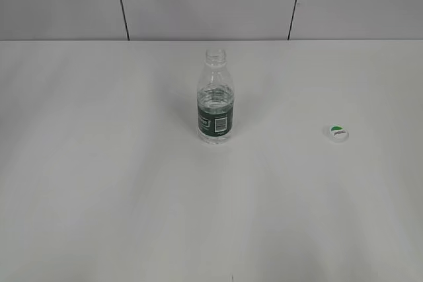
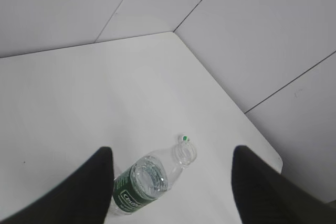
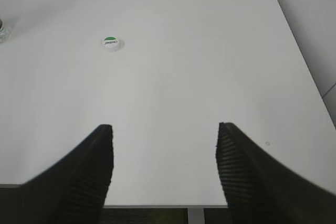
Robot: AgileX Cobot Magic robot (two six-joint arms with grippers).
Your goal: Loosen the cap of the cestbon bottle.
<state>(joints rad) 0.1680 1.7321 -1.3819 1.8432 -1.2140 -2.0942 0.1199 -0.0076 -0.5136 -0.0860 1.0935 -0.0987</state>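
already the cap [image 1: 338, 133] lies off the cestbon bottle [image 1: 215, 104] on the surface [image 1: 99, 183], left pincer [image 2: 170, 182] and right pincer [image 3: 164, 166] both spread and empty, so just keep clear, nothing more to twist.
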